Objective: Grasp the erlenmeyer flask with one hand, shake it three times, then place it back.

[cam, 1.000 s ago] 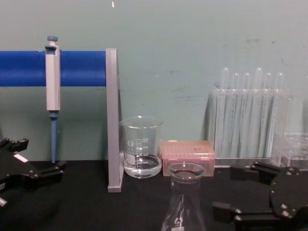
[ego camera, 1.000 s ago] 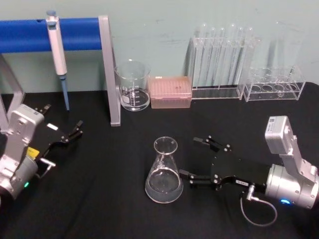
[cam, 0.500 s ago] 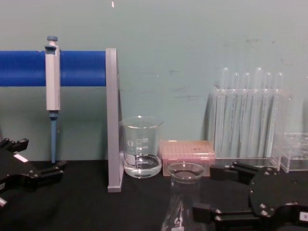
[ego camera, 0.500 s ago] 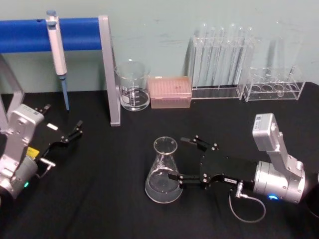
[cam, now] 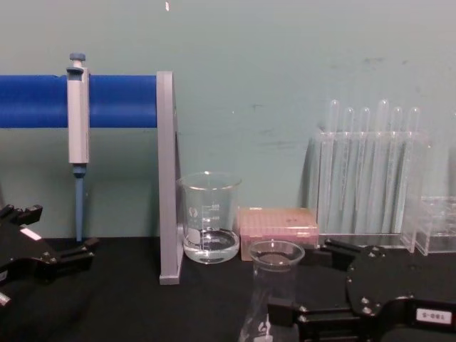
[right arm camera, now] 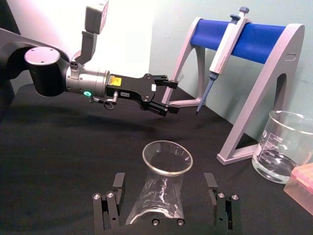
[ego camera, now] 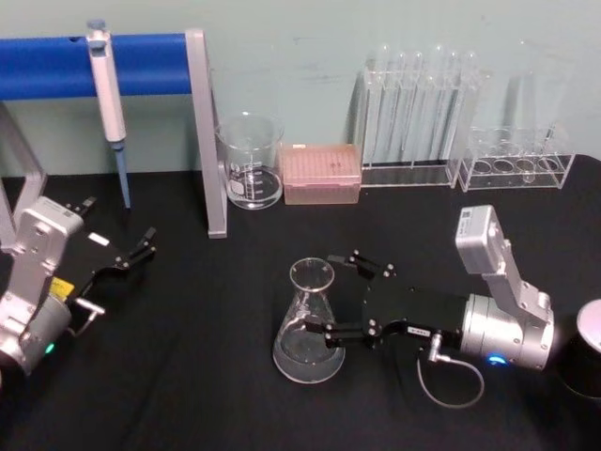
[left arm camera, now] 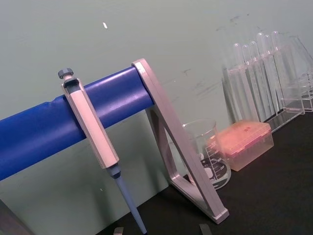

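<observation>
The erlenmeyer flask is clear glass and stands upright on the black table at the centre front, with a little liquid in its base. My right gripper reaches in from the right and is open, with one finger on each side of the flask. The right wrist view shows the flask between the two spread fingers with a gap at each side. From the chest the flask stands just left of the right gripper. My left gripper rests open at the left, far from the flask.
A beaker with liquid, a pink tip box, a rack of test tubes and a low clear rack line the back. A blue stand holding a pipette occupies the back left.
My right gripper has slid left across the table, so its open fingers now flank the flask. The flask and left arm have not moved.
</observation>
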You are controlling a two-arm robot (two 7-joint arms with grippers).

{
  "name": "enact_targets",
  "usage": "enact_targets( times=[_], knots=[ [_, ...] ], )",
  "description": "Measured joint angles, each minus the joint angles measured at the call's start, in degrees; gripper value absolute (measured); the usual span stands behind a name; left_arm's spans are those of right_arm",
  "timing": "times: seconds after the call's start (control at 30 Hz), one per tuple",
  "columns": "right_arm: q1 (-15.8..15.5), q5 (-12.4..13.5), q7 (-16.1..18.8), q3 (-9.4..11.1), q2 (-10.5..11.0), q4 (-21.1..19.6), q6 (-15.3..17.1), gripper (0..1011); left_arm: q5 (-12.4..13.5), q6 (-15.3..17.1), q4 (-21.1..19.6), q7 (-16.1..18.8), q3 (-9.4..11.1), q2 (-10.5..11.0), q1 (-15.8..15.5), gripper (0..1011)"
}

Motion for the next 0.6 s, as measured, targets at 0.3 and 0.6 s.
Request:
enact_targets(
  times=[0.3,0.6],
  knots=[
    [1.8,0.4,1.1,-0.9,-1.2,2.4,-0.7,1000,0.0,0.0,0.0,0.0,0.0,0.0,0.0,1001],
    [3.1,1.1,2.1,-1.6,-2.2,4.1,-1.2,1000,0.0,0.0,0.0,0.0,0.0,0.0,0.0,1001]
  ],
)
